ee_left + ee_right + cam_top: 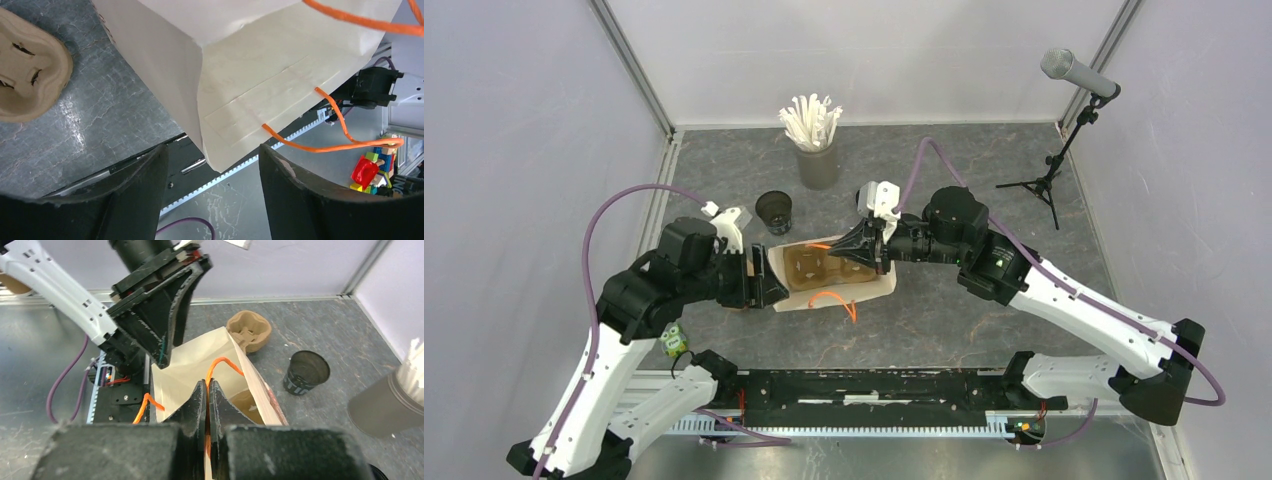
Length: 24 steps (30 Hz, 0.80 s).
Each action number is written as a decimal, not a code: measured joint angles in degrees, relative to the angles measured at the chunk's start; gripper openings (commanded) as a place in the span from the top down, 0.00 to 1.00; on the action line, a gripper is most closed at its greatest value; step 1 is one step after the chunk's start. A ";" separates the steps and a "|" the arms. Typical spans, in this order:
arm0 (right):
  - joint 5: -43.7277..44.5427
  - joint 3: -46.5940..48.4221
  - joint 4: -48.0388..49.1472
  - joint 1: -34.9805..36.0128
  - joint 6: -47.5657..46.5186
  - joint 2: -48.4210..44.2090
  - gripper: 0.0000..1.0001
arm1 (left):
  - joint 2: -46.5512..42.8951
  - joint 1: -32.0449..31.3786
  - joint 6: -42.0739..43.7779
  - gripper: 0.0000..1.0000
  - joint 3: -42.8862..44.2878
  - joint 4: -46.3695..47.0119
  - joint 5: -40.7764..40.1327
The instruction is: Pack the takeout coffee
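Observation:
One takeout coffee cup (pixel 774 210), black, open-topped and without a lid, stands on the grey table left of the straws; it also shows in the right wrist view (pixel 306 372). A white paper bag (pixel 839 285) with orange handles sits mid-table, and a brown carrier (pixel 809 265) lies inside it. My right gripper (pixel 207 390) is shut on the bag's orange handle (pixel 220 365), above the bag's mouth (pixel 839 252). My left gripper (pixel 212 150) is open at the bag's left end (pixel 774 285). The bag's corner (pixel 235 125) hangs between its fingers, touching neither.
A grey cup of white straws (pixel 816 160) stands at the back. A second brown carrier (pixel 248 331) lies on the table beside the bag, near the left arm. A microphone stand (pixel 1054 170) is at the back right. A black rail (pixel 874 390) runs along the near edge.

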 measured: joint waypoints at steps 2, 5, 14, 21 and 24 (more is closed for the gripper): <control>1.70 0.00 0.48 0.00 0.81 0.11 1.00 | 0.04 0.00 -0.70 0.29 0.00 0.02 -0.52; 4.07 0.00 1.40 0.00 1.73 0.15 1.00 | 0.42 0.00 -1.81 0.30 0.00 0.02 -1.84; 8.24 0.00 2.03 0.00 2.73 0.15 1.00 | 3.13 0.00 -2.82 0.50 0.15 1.66 -7.74; 12.00 0.13 1.95 0.00 3.13 0.15 1.00 | 6.36 0.00 -2.78 0.55 0.66 3.48 -8.11; 13.60 0.48 1.70 0.00 3.69 0.17 1.00 | 6.29 0.00 -2.75 0.57 0.81 4.24 -8.09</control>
